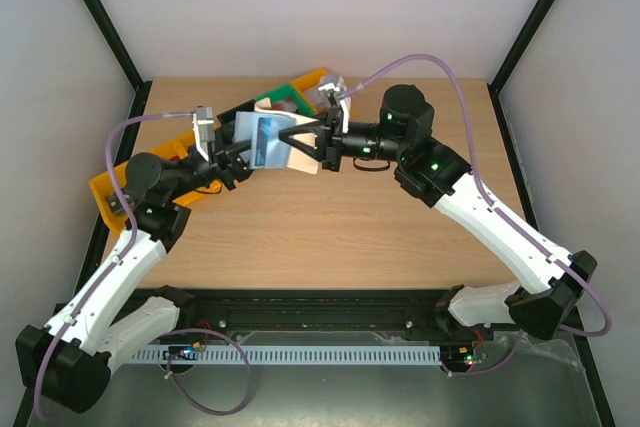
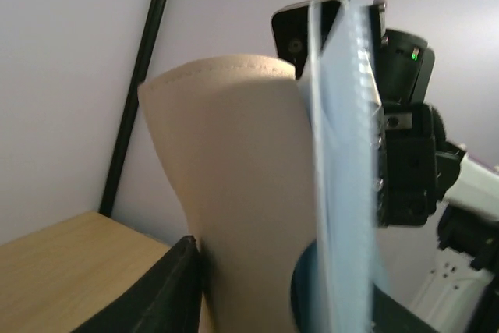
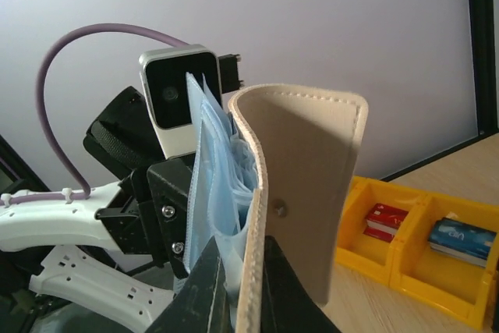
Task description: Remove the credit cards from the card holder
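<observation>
1. The card holder [image 1: 262, 139] is hanging in the air above the wooden surface [image 1: 350, 237], between the two arms, with its fold opened out.
2. The right gripper [image 1: 290, 139] is reaching in from the right, and its jaws are pinching together on the card holder's lower edge, where the beige cover and the light blue pockets meet.
3. The left gripper [image 1: 243, 152] is meeting the card holder from the opposite side. In the left wrist view one dark jaw is touching the beige flap, and these jaws are standing apart.
4. The beige cover is curling outward, its tiny dot facing the right wrist camera.
5. A blue card is showing among the blue layers.
6. Behind, a yellow bin [image 3: 390, 259] is sitting on the surface holding red and blue items, with a green bin [image 1: 280, 99] near it.
</observation>
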You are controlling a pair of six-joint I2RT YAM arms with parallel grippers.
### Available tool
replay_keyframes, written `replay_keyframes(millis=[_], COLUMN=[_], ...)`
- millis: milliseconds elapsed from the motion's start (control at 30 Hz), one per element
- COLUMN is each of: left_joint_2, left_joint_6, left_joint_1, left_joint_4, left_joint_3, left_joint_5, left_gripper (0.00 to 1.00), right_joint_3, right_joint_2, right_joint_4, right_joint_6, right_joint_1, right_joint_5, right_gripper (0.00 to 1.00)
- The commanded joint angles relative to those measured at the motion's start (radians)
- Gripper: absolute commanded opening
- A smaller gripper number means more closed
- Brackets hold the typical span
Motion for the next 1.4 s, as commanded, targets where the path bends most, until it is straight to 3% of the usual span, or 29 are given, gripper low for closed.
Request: replay_keyframes(millis=[0,200,333,533,667,800,900,1067,1300,1367], left_joint_2=[-0.04,-0.058,-0.07,-0.039,-0.041,-0.013,-0.012,-0.012,-0.009,-0.007], left_joint_6=[0.005,0.013,0.02,-0.178,0.055,0.089,0.117,0.11,0.084,0.058], left_joint_1=[0.022,0.039,0.092,0.17,0.092,0.081,0.074,0.062,0.037,0.036], left_joint_4=[0.04,-0.001,-0.038,0.111,-0.103,-0.167,-0.196,-0.157,-0.098,-0.079], left_joint_3=[-0.008,-0.013,0.0,-0.024,-0.002,0.025,0.023,0.006,-0.006,-0.012], left_joint_5=[0.043,0.107,0.15,0.241,0.191,0.164,0.16,0.184,0.216,0.218], left_gripper=[0.41,0.6,0.73,0.83,0.84,0.83,0.69,0.3,0.03,0.02], right_joint_3=[0.06,0.079,0.135,0.209,0.187,0.174,0.144,0.127,0.112,0.11], right_joint_2=[-0.022,-0.027,-0.006,0.036,0.062,0.08,0.074,0.07,0.072,0.072], right_joint_4=[-0.119,-0.199,-0.35,-0.481,-0.421,-0.369,-0.332,-0.3,-0.249,-0.238], right_joint_6=[-0.056,-0.099,-0.203,-0.275,-0.219,-0.178,-0.161,-0.149,-0.137,-0.137], right_joint_1=[-0.057,-0.099,-0.11,-0.111,-0.111,-0.108,-0.106,-0.106,-0.106,-0.106], right_joint_5=[-0.005,-0.065,-0.078,-0.092,-0.206,-0.272,-0.315,-0.343,-0.338,-0.336], right_gripper=[0.02,0.02,0.01,0.02,0.02,0.02,0.02,0.02,0.02,0.02])
